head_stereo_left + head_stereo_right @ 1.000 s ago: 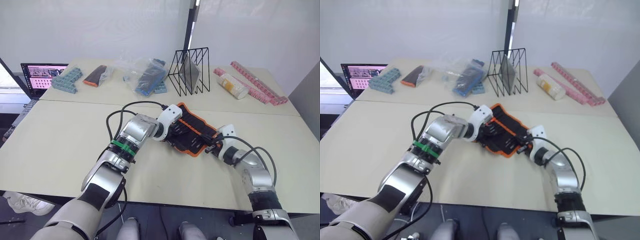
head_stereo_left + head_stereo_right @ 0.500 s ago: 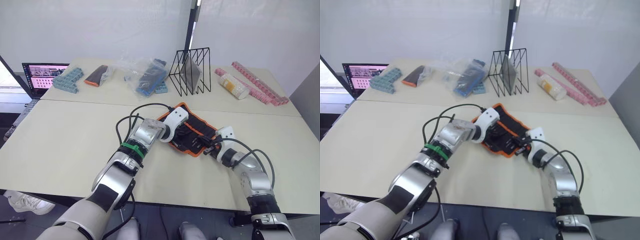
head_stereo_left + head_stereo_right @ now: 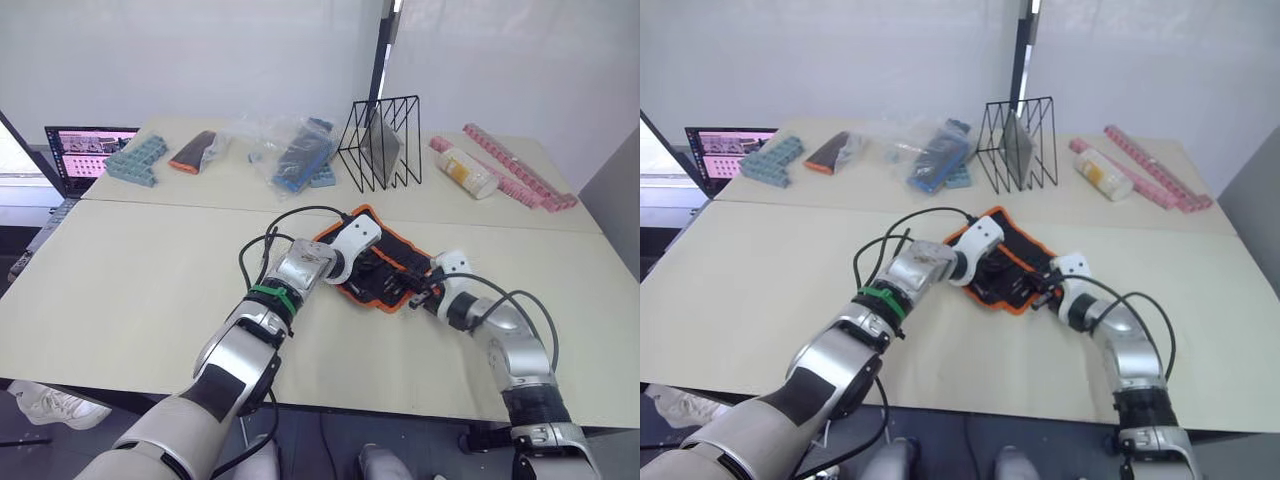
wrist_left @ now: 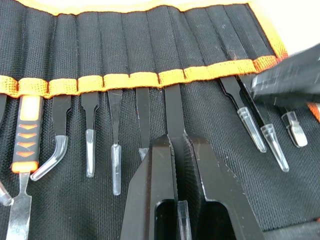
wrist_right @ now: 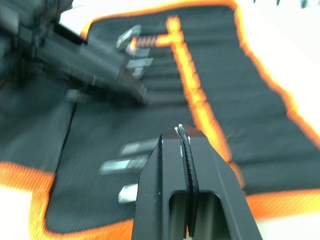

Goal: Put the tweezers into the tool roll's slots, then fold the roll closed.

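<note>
The left gripper (image 4: 175,150) is clamped on one of the tweezers (image 4: 173,112): its two fingers press together on the black shaft in the lower middle of the left wrist view, and the upper end of this piece already goes under the orange band of the tool roll (image 4: 150,30). The right gripper (image 5: 182,142) has its fingers together with nothing between them; it stands over the near edge of the roll.

In the left eye view the roll (image 3: 345,230) lies open on the table (image 3: 140,270), a little right of the centre of the frame, and both grippers meet over it. Several other thin black pieces with clear tip caps sit in the slots to both sides of the held one.

I judge that the slotting step is in hand, with this piece partly inserted. The next move probably calls for a straight push along the slot, so the shaft does not bend or catch the fabric, and then a release. The fold is not yet begun.
</note>
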Motion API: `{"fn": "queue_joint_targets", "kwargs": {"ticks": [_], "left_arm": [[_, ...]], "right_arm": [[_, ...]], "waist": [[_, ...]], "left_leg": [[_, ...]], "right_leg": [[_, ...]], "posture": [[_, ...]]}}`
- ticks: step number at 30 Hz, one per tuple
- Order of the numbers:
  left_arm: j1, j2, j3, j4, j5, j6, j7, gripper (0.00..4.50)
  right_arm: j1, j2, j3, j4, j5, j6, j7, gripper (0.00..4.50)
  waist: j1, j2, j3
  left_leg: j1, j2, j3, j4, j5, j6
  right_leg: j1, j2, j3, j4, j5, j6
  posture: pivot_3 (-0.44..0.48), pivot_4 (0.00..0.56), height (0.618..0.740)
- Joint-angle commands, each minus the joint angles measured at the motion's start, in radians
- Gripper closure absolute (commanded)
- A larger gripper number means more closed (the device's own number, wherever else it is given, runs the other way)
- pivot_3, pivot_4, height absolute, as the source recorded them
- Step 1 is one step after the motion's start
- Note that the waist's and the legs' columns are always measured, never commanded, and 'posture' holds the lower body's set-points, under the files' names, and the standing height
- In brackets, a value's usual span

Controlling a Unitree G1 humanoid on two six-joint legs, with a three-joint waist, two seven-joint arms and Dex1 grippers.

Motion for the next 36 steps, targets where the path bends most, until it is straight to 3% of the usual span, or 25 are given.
{"fn": "queue_joint_targets", "kwargs": {"ticks": [1,16,36], "left_arm": [[0.026,0.001,-0.006,0.025,0.030,0.014,0.006,4.46],[0.025,-0.001,0.009,0.033,0.041,0.010,0.008,4.46],[-0.117,-0.101,0.071,0.286,0.072,-0.154,0.055,4.46]], "right_arm": [[-0.044,-0.019,-0.014,0.024,-0.005,-0.026,0.013,4.50],[-0.059,-0.016,0.010,0.332,-0.055,-0.174,0.076,4.50],[-0.054,0.010,0.030,0.352,-0.067,-0.188,0.079,4.50]], "waist": [[0.001,0.000,0.000],[-0.003,0.000,0.000],[-0.001,0.000,-0.001]], "left_leg": [[0.000,0.000,0.000,0.000,0.000,0.000],[0.003,0.000,0.000,0.000,0.000,0.000],[0.004,0.000,0.000,0.001,0.000,0.000]], "right_leg": [[0.000,0.000,0.000,0.000,0.000,0.000],[0.003,0.000,0.000,0.000,0.000,0.000],[0.004,0.000,0.000,0.000,0.000,0.000]], "posture": [[0.000,0.150,0.735],[0.000,0.150,0.735],[0.000,0.150,0.735]]}}
